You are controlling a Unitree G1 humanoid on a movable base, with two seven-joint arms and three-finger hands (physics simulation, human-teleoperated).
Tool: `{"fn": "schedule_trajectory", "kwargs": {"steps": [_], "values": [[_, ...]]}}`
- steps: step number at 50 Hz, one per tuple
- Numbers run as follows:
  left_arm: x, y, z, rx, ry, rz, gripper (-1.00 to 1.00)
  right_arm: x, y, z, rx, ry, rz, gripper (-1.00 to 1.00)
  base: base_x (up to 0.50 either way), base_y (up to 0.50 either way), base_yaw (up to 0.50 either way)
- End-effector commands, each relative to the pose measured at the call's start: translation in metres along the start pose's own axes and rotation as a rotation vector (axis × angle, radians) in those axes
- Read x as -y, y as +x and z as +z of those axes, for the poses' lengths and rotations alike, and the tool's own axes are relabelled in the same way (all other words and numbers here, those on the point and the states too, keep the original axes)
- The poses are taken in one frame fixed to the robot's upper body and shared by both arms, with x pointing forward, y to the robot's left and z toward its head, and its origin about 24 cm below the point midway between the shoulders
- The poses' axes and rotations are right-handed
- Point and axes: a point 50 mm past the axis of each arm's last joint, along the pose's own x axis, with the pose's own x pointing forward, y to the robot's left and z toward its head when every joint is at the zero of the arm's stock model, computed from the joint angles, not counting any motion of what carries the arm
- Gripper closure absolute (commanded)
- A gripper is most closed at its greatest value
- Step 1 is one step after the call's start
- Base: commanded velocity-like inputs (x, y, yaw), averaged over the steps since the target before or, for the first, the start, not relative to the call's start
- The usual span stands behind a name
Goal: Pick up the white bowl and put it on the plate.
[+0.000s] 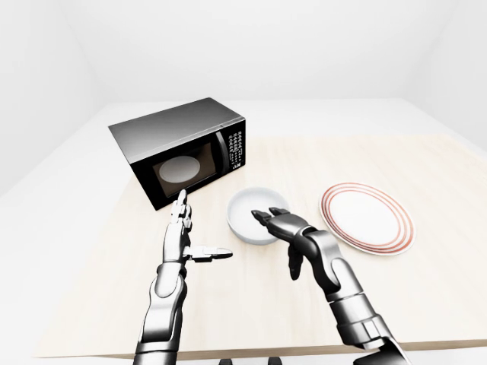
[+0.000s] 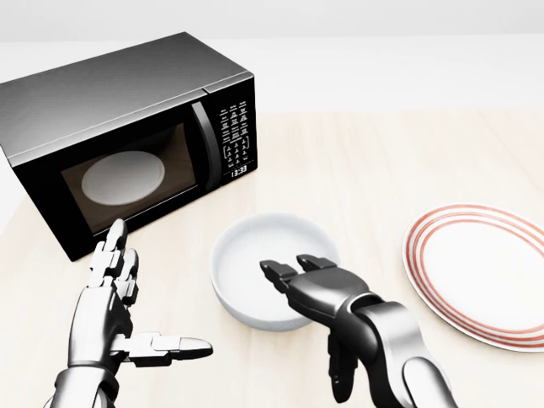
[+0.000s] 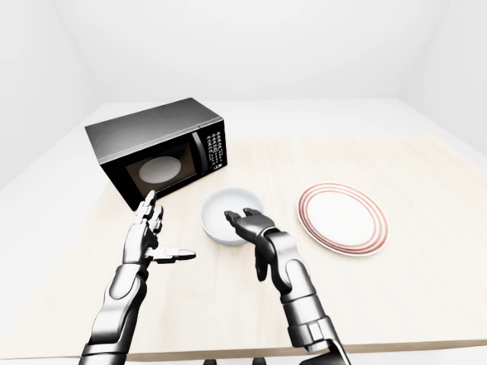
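The white bowl stands upright on the wooden table, in the middle of the head view. The white plate with red rings lies on the table to the bowl's right, apart from it. My right hand is open at the bowl's near rim, with two fingers reaching over the rim and the thumb hanging down below the rim. Whether the fingers touch the bowl I cannot tell. My left hand is open and empty to the bowl's left, fingers up, thumb pointing right.
A black microwave with its door shut stands at the upper left of the table, above my left hand. The table's near edge runs along the bottom of the left-eye view.
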Motion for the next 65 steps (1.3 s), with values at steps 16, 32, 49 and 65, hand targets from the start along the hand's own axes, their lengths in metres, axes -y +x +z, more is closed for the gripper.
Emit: {"fn": "schedule_trajectory", "kwargs": {"steps": [16, 32, 49, 65], "values": [[0.0, 0.0, 0.0, 0.0, 0.0, 0.0, -1.0, -0.002, 0.005, 0.001, 0.0, 0.0, 0.026, -1.0, 0.0, 0.0, 0.0], [0.0, 0.0, 0.0, 0.0, 0.0, 0.0, -1.0, -0.014, 0.011, -0.002, -0.012, 0.006, 0.084, -1.0, 0.0, 0.0, 0.0], [0.0, 0.0, 0.0, 0.0, 0.0, 0.0, -1.0, -0.015, 0.011, 0.001, 0.003, 0.021, 0.08, 1.0, 0.0, 0.0, 0.0], [0.0, 0.0, 0.0, 0.0, 0.0, 0.0, -1.0, -0.015, 0.01, 0.004, 0.019, 0.029, 0.076, 1.0, 0.0, 0.0, 0.0]]}}
